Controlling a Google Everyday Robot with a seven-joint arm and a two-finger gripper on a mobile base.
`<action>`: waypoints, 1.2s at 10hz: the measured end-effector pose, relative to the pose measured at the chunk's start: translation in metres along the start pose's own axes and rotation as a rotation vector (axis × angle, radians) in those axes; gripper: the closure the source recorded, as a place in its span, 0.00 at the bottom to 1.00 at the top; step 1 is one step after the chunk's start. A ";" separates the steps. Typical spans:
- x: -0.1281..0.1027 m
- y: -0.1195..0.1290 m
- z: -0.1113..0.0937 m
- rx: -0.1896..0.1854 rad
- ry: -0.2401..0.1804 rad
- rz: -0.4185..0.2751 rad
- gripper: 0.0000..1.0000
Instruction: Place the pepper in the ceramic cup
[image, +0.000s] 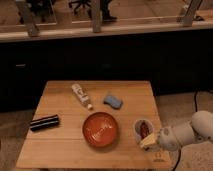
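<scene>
dark red pepper (144, 130) held over white ceramic cup (136, 131) by pale yellowish gripper (148, 142)

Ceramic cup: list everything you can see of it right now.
The ceramic cup is small, white and round. It stands upright, mouth up, near the right front edge of the wooden table. In the view it is to the right of the orange-red bowl and apart from it. The dark red pepper is held over its mouth by the gripper. The gripper sits at its near right rim; whether they touch is unclear. No handle shows.
</scene>
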 end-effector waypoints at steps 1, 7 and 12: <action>0.000 -0.001 0.001 0.011 -0.006 0.006 1.00; 0.007 -0.001 0.004 0.062 -0.046 0.048 1.00; 0.008 0.006 -0.001 0.117 -0.053 0.080 1.00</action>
